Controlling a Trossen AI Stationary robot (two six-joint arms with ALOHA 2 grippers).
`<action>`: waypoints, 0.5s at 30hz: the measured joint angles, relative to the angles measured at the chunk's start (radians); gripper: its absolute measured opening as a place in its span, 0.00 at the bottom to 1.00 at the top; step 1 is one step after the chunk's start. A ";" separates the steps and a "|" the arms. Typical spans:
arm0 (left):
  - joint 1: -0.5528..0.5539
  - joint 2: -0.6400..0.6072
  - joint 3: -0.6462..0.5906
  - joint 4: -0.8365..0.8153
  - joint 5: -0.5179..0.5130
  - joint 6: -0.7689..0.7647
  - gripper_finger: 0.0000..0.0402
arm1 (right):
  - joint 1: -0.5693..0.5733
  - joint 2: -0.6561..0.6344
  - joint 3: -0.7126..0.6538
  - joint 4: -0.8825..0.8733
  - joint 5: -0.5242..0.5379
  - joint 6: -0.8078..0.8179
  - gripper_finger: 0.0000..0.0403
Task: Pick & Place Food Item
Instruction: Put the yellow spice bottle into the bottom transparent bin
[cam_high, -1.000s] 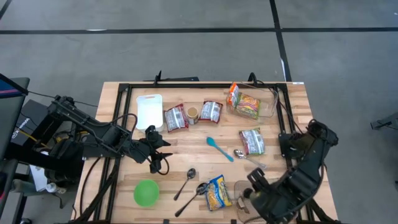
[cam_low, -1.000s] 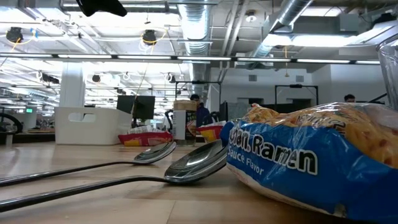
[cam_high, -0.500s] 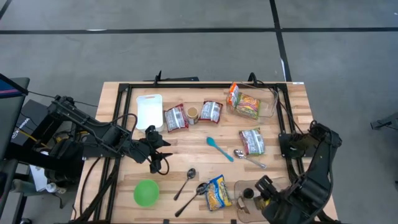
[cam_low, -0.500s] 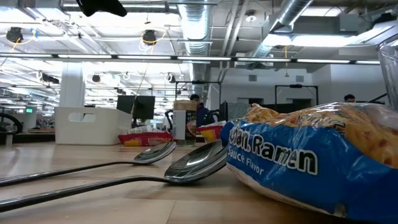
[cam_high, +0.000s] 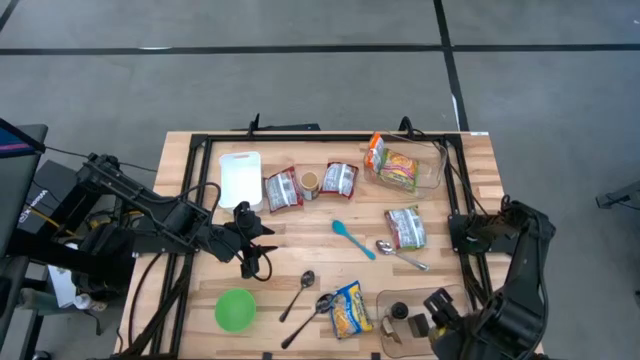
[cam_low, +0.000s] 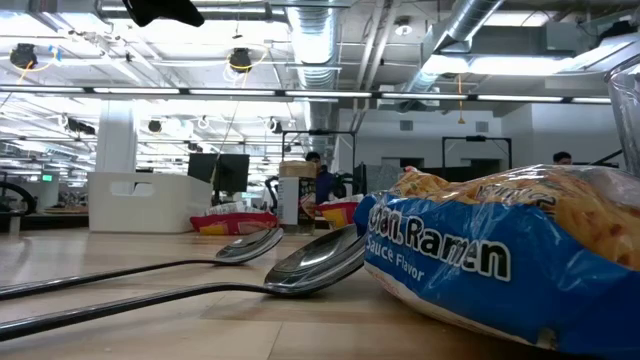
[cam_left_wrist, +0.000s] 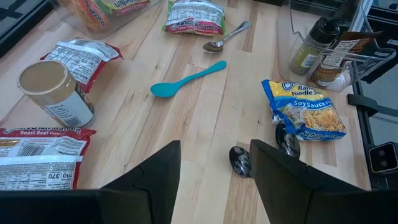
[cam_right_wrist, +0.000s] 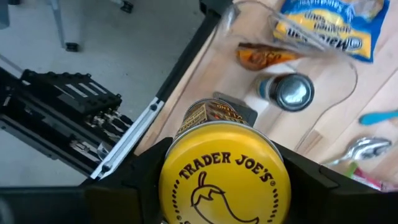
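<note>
While the right pincer (cam_right_wrist: 221, 205) clamps both fingers on the yellow-lidded Trader Joe's jar (cam_right_wrist: 219, 177), it hangs at the near right corner of the surface (cam_high: 300, 240), with the jar lifted above the clear container (cam_right_wrist: 323, 93) just ahead of it; inside that container stand a small dark bottle (cam_right_wrist: 292, 91) and a brown packet (cam_right_wrist: 264, 56), with a blue ramen pack (cam_right_wrist: 320, 28) just past them; to place well, I'd say keep the jar upright, carry it low and level, pick a bare patch well apart from the spoons and packets, and loosen the fingers only once the base sits flat; well off to the other side, the left pincer (cam_left_wrist: 214, 171) waits, fingers parted and empty, hovering near the two spoons (cam_left_wrist: 239, 160) and the teal spoon (cam_left_wrist: 188, 79).
</note>
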 joint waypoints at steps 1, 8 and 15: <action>0.000 0.000 0.000 0.000 0.000 0.000 0.46 | 0.003 0.000 -0.011 -0.001 0.002 0.007 0.55; 0.000 0.000 0.000 0.000 0.000 0.000 0.46 | 0.030 0.000 -0.076 -0.001 0.005 0.066 0.55; 0.000 0.000 0.000 0.000 0.000 0.000 0.46 | 0.035 0.000 -0.139 -0.001 0.009 0.146 0.55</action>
